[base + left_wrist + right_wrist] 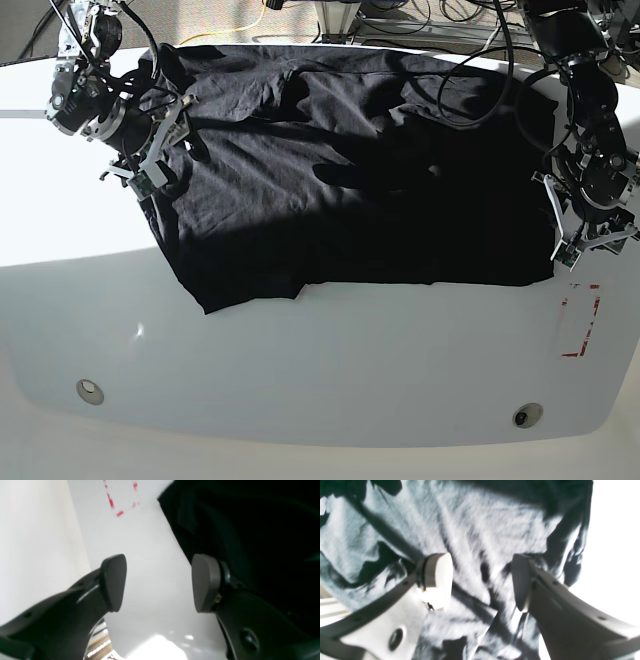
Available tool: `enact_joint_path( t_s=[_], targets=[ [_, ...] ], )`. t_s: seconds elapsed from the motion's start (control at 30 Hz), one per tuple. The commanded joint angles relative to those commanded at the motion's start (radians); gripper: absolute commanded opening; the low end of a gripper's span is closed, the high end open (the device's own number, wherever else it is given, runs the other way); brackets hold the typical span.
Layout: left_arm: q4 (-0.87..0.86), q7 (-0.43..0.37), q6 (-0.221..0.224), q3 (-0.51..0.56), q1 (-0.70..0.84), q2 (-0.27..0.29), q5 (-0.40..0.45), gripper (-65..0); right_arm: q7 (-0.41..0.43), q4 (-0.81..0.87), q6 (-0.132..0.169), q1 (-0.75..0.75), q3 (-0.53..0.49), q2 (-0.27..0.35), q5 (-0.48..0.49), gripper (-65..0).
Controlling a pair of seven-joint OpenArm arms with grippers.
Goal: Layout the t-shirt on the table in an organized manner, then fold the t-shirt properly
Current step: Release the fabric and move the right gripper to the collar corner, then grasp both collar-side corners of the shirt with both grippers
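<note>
The black t-shirt (340, 180) lies spread over the far half of the white table (330, 370), wrinkled, with one corner hanging toward the front left. Its print does not show. My right gripper (163, 145) is open over the shirt's left edge. In the right wrist view the open right gripper (480, 582) sits just above creased cloth (482, 525). My left gripper (590, 240) is open at the shirt's right edge. In the left wrist view the left gripper (160, 582) frames bare table (155, 555), with the shirt (250, 530) to its right.
A red dashed rectangle mark (580, 320) is on the table at the front right and also shows in the left wrist view (120, 502). Two metal discs (90, 390) (527, 415) sit near the front edge. Cables (470, 40) hang at the back.
</note>
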Motion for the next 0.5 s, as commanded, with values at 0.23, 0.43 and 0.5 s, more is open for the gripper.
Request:
enact_joint_path(
  t_s=[0.23, 0.43, 0.5],
  targets=[
    [0.012, 0.069, 0.000, -0.157, 0.068, 0.035, -0.097, -27.5, 0.000, -0.002, 0.000, -0.048, 0.018, 0.000, 0.002, -24.3],
    [0.011, 0.083, 0.000, -0.229, 0.127, 0.029, -0.227, -27.4, 0.000, -0.005, 0.000, -0.051, 0.014, -0.002, -0.002, -24.3],
    [0.011, 0.083, 0.000, -0.236, 0.158, 0.029, -0.255, -27.4, 0.000, -0.005, 0.000, -0.052, 0.014, -0.002, -0.002, -24.1]
  ],
)
